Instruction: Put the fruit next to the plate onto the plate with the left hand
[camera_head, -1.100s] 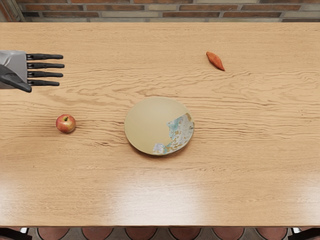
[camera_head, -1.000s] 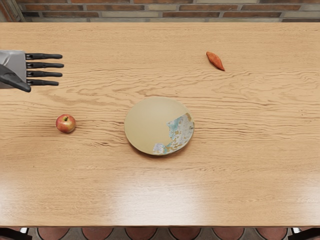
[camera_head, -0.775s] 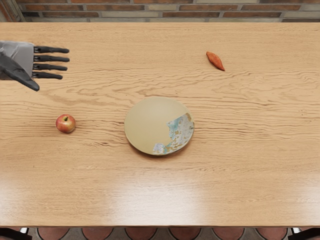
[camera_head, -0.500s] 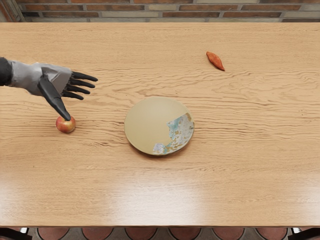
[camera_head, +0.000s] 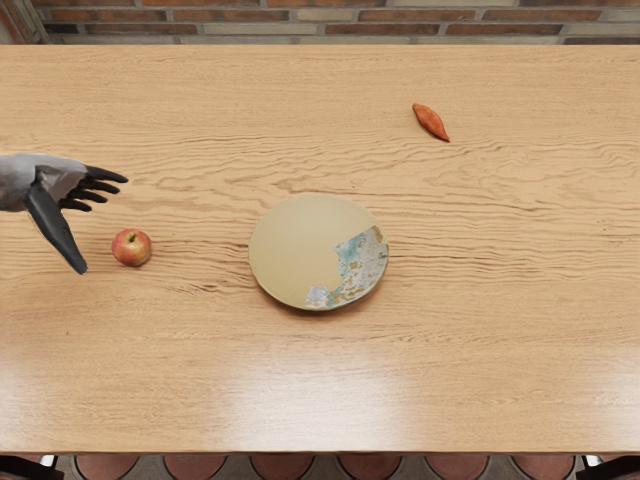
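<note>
The left hand (camera_head: 55, 195) enters at the left edge above the wooden counter (camera_head: 460, 340), its dark fingers (camera_head: 100, 183) spread and its thumb pointing down, holding nothing. A red apple (camera_head: 131, 247) sits just right of the thumb, apart from it. The round plate (camera_head: 295, 245) lies mid-counter, well right of the apple. An orange, pointed vegetable (camera_head: 431, 122) lies far back.

Only the left arm (camera_head: 12, 180) shows, poking in from the left edge. Its robot hand (camera_head: 55, 192) is open and holding nothing, with dark fingers (camera_head: 105, 175) fanned out rightward, slightly curled, and the thumb (camera_head: 60, 235) stretched long toward the near side.
</note>
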